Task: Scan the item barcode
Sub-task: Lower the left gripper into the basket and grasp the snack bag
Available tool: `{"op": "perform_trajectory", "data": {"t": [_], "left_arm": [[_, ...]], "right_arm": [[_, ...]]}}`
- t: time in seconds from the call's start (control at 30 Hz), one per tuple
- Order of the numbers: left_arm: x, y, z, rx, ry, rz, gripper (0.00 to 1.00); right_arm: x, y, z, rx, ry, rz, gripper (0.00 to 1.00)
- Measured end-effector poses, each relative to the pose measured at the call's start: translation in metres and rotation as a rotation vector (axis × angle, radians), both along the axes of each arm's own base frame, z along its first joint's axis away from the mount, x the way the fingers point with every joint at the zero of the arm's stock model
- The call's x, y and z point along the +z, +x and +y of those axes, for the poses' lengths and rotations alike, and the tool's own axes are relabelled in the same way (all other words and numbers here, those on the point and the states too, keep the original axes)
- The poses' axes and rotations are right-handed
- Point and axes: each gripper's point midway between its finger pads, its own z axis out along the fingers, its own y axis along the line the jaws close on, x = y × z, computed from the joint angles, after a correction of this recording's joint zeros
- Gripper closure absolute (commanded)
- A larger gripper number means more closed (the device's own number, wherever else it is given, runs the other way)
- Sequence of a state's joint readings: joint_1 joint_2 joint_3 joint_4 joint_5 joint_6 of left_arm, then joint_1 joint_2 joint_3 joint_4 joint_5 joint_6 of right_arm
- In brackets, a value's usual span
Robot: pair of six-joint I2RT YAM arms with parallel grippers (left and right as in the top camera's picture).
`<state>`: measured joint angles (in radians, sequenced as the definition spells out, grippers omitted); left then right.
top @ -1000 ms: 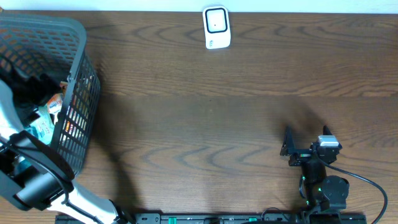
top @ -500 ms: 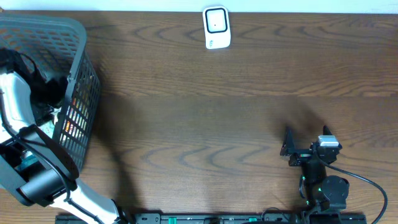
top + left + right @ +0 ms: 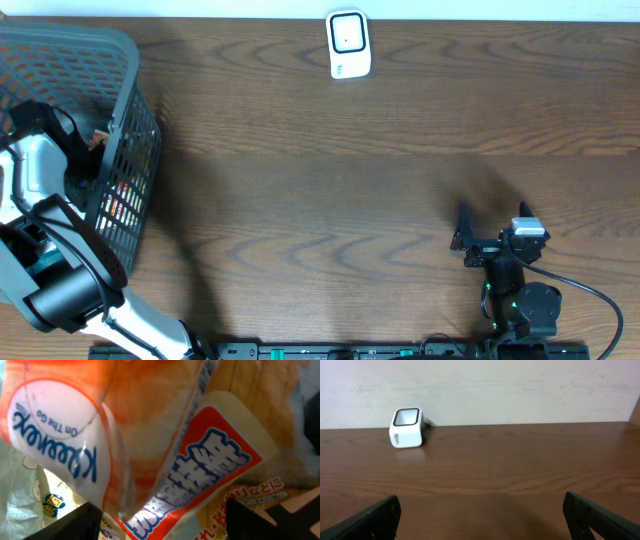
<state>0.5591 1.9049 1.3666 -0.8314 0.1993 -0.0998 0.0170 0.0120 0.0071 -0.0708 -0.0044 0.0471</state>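
Left hand (image 3: pixel 167 519) sank into basket (image 3: pixel 128 120) (jaws astride packets (image 3: pixel 165 435)).

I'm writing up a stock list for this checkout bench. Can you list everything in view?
table: one, dark brown wood, under everything
basket: one, grey mesh, left end of the table
scanner: one, white with a dark window, far edge, centre
Kleenex packet: one, orange and white, in the basket, close to the left wrist camera
lettered packet: one, orange and red, right beside the Kleenex packet
pale wrapper: one, pale green, behind the Kleenex packet; further packets may be hidden
left gripper: one, black, down in the basket, jaws apart either side of the packets
right gripper: one, black, near edge on the right, jaws open, holding nothing
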Motion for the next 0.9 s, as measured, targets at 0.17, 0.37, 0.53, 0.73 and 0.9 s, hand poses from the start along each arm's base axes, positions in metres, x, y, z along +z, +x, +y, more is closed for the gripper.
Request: {"op": "perform_trajectory", "data": {"t": [0.17, 0.37, 0.53, 0.73, 0.9], "left_arm": [[-0.002, -0.002, -0.001, -0.005, 0.009, -0.009, 0.02], [-0.006, -0.003, -0.001, 0.001, 0.025, -0.03, 0.02], [-0.011, -0.003, 0.002, -0.012, 0.061, -0.061, 0.14], [-0.018, -0.009, 0.009, -0.015, 0.12, -0.092, 0.93], [-0.015, -0.007, 0.007, -0.022, 0.116, -0.116, 0.93]], "right_arm": [[0.0, 0.0, 0.0, 0.0, 0.0, 0.0, 0.01], [0.0, 0.0, 0.0, 0.0, 0.0, 0.0, 0.01], [0.0, 0.0, 0.0, 0.0, 0.0, 0.0, 0.01], [0.0, 0.0, 0.0, 0.0, 0.0, 0.0, 0.01], [0.0, 0.0, 0.0, 0.0, 0.0, 0.0, 0.01]]}}
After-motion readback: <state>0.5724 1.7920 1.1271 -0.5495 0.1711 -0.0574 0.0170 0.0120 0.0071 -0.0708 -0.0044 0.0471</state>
